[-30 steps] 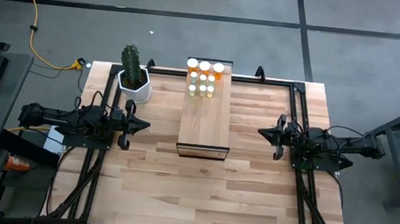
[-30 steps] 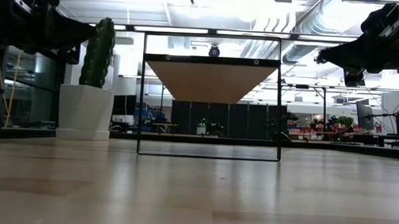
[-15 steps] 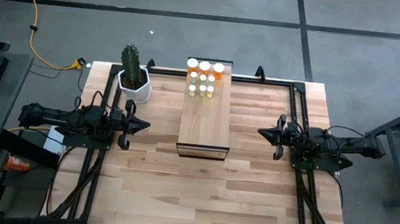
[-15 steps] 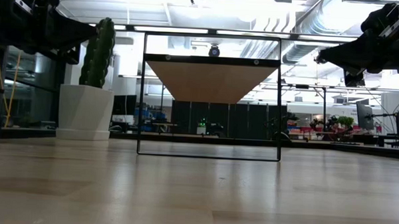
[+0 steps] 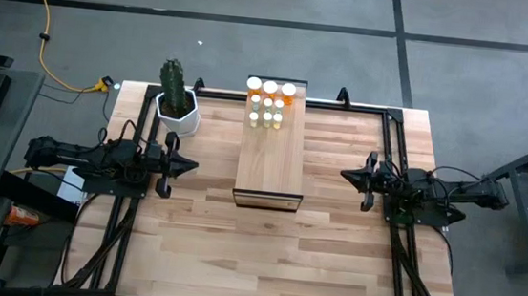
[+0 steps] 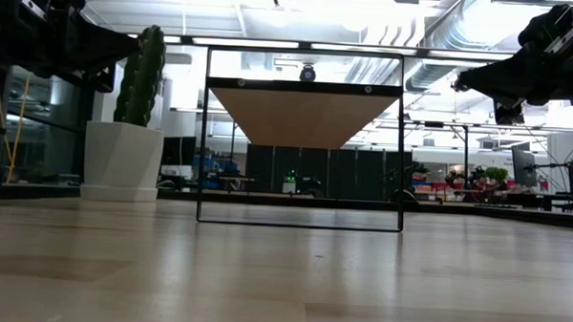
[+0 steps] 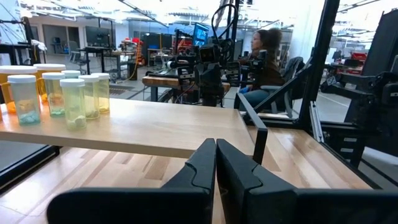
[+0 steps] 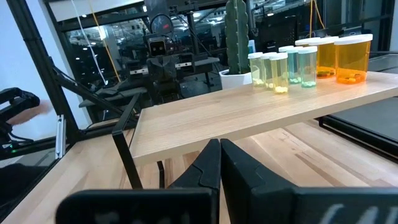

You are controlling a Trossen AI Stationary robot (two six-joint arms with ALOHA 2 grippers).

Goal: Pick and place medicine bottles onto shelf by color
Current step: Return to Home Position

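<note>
The shelf [image 5: 270,153] stands at the table's middle, its light-wood top on a dark frame. Several medicine bottles [image 5: 269,103] with white caps stand upright on its far end: orange ones [image 8: 344,59] farthest back, pale green ones [image 7: 73,99] in front of them. My left gripper [image 5: 191,167] hovers left of the shelf, shut and level, its fingertips [image 7: 216,146] pointing at the shelf. My right gripper [image 5: 346,175] hovers right of the shelf, shut and level [image 8: 220,146]. Neither touches anything.
A cactus in a white pot [image 5: 176,102] stands at the table's far left, near the shelf's far end. A dark frame [image 5: 363,107] runs along the table's far and side edges. A person [image 7: 264,56] sits beyond the table's right side.
</note>
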